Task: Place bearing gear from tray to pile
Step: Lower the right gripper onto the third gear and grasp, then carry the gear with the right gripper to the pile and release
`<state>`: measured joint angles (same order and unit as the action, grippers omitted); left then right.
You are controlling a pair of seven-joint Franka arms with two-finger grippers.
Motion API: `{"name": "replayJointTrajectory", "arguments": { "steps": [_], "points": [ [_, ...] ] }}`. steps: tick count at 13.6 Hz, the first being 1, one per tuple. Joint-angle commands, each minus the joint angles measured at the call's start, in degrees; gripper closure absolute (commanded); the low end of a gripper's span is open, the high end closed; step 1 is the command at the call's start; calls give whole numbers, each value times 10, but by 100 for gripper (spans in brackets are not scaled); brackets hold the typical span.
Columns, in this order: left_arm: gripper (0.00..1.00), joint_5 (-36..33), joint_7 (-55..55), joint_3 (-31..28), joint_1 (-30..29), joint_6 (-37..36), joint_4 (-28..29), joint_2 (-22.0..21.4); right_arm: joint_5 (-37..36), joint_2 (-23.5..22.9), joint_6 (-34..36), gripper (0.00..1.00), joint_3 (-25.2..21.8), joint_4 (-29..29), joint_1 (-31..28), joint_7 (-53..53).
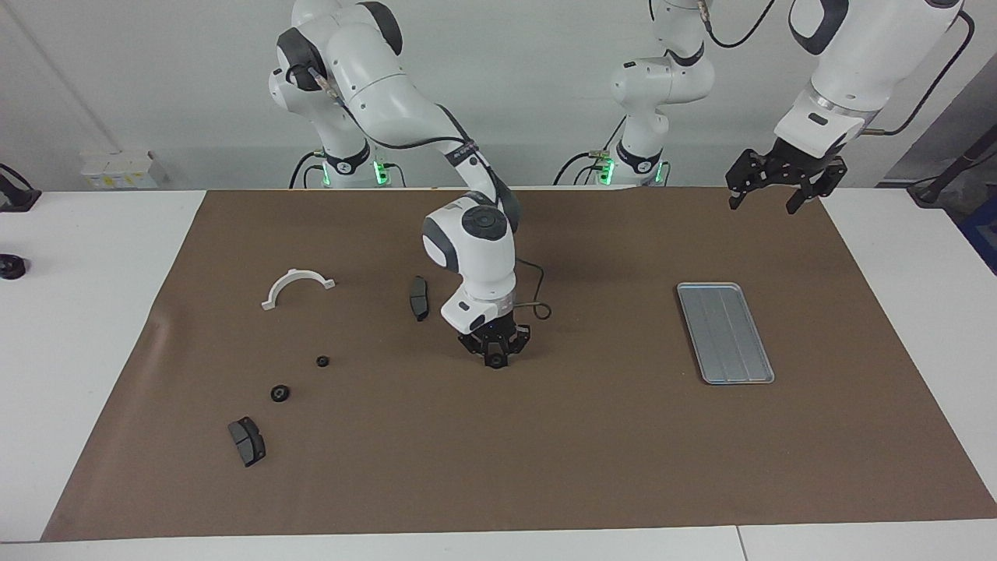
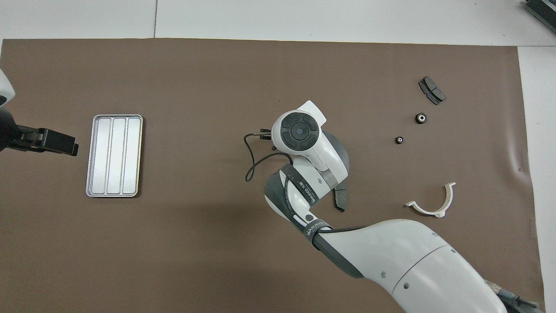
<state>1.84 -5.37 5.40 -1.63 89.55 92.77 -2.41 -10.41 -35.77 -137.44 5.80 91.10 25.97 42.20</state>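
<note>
In the facing view my right gripper (image 1: 496,357) is low over the middle of the brown mat, shut on a small round black bearing gear (image 1: 496,361). In the overhead view the right arm's wrist (image 2: 299,131) hides both the gripper and the gear. The silver ribbed tray (image 1: 725,333) (image 2: 114,155) lies toward the left arm's end and holds nothing. Two more small black gears (image 1: 322,361) (image 1: 280,393) lie toward the right arm's end, also seen from overhead (image 2: 399,140) (image 2: 420,118). My left gripper (image 1: 764,195) (image 2: 71,148) hangs open, high in the air beside the tray.
A black brake pad (image 1: 419,297) (image 2: 340,198) lies close beside the right arm's wrist. Another pad (image 1: 246,440) (image 2: 431,90) lies next to the two gears. A white half-ring (image 1: 297,286) (image 2: 432,204) lies nearer to the robots than those gears.
</note>
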Motion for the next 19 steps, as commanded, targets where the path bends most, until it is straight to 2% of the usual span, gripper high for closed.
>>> {"name": "replayJointTrajectory", "arguments": {
  "steps": [1, 5, 10, 13, 15, 17, 19],
  "points": [
    [0, -6, -1, 1, -9, -15, 4, -5, -19, 2, 24, 99, 2, -17, -15, -3],
    [0, -6, -1, -3, -10, -9, 4, -5, -16, 4, 65, 100, 4, -47, -87, -139],
    [0, -6, -1, -3, -10, -9, 4, -5, -1, 9, 64, 100, 25, -48, -196, -301],
    [0, -6, -1, -3, -10, -9, 4, -5, 2, 7, 54, 100, 25, -48, -237, -375],
    [0, -6, -1, -3, -10, -9, 4, -5, 46, 5, 41, 100, 25, -48, -260, -416],
    [0, -6, -1, -3, -10, -9, 4, -5, 86, 3, 18, 98, 25, -47, -270, -434],
    [0, -6, -1, -2, -10, -9, 4, -5, 87, 0, 12, 98, 25, -48, -275, -436]
  ]
}}
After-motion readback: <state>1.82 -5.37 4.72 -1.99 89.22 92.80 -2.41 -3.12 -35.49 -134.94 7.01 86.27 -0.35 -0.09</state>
